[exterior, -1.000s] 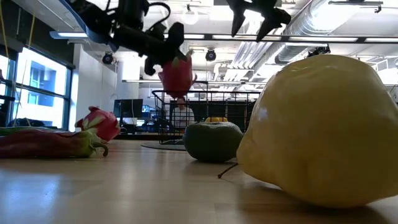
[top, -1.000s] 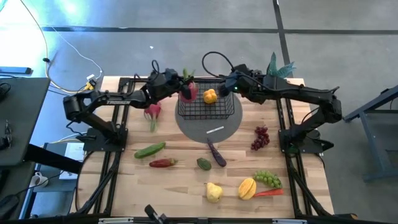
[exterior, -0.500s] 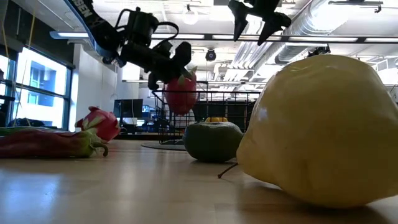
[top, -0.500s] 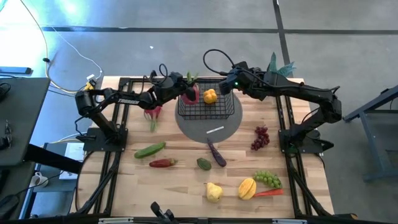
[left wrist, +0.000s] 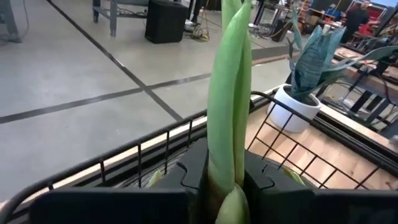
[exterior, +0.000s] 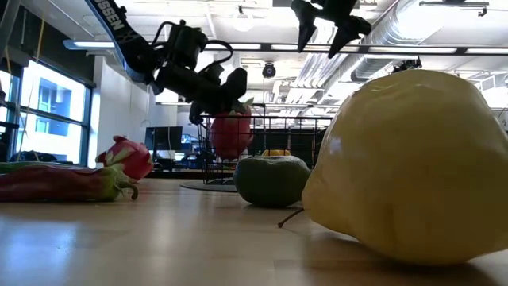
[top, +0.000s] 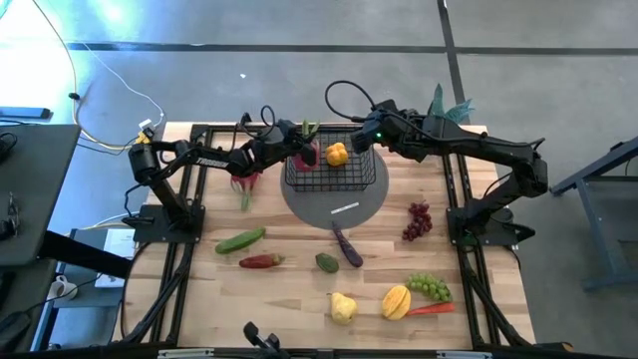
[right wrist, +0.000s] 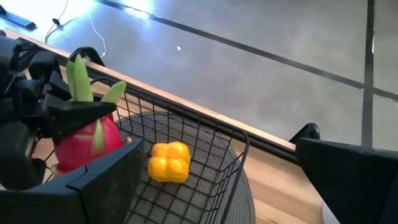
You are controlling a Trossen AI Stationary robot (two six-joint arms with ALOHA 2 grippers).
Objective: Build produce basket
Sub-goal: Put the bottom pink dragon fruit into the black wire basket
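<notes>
Over the last second the dragon fruit has been lowered. It was held above the basket's left edge a second ago; now it's been brought down inside the left side, level with the wire wall in the low view. The left gripper, clamped on it, has been moved mainly downward. The right gripper has been held still near the yellow pepper.
</notes>
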